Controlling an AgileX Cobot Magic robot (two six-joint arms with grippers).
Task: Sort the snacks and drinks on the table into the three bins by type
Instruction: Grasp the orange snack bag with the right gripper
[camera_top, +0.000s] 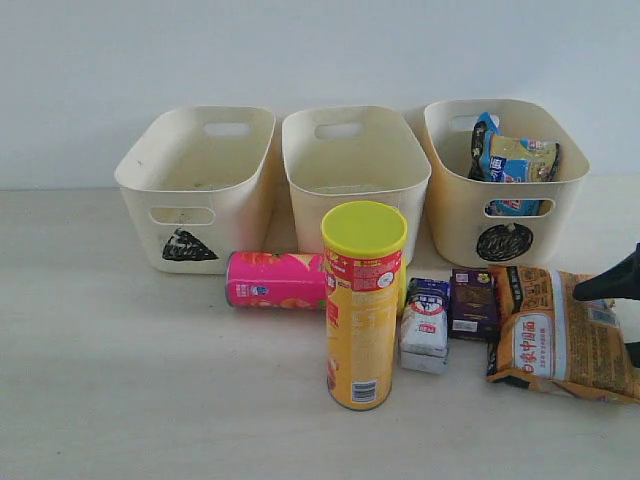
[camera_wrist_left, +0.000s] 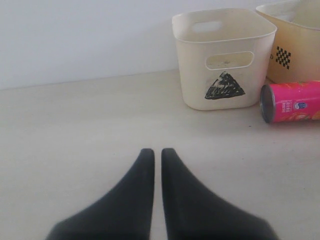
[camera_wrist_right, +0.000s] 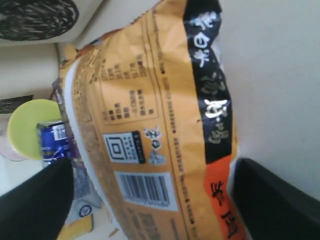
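Yellow chip tube (camera_top: 363, 310) stands upright at lower centre of the exterior view, closest to the lens. Behind it the pink tube (camera_top: 277, 280) lies on its side, long axis across the frame. To the right stand the white-and-blue carton (camera_top: 426, 320) and the purple carton (camera_top: 473, 305), and at lower right the orange bag (camera_top: 560, 340) lies flat. The right gripper (camera_top: 612, 296) enters at the right edge, over that bag. Along the back stand the left bin (camera_top: 150, 185), the middle bin (camera_top: 300, 170) and the right bin (camera_top: 450, 200). Only the right one shows a load, a blue-white bag (camera_top: 510, 160).

From the left wrist, the left gripper (camera_wrist_left: 157, 152) has its fingers drawn almost together on nothing, over bare table (camera_wrist_left: 75, 130), well apart from the pink tube (camera_wrist_left: 292, 101).

From the right wrist, the right gripper (camera_wrist_right: 150, 180) is spread wide, and the orange bag (camera_wrist_right: 150, 100) lies between its fingers (camera_wrist_right: 35, 200). The bag's long axis runs away from the wrist, so the jaws straddle its short width. Whether either pad touches the wrapper I cannot tell.

This arm is plainly the nearer one. I judge the next move to be a pinch across that width.
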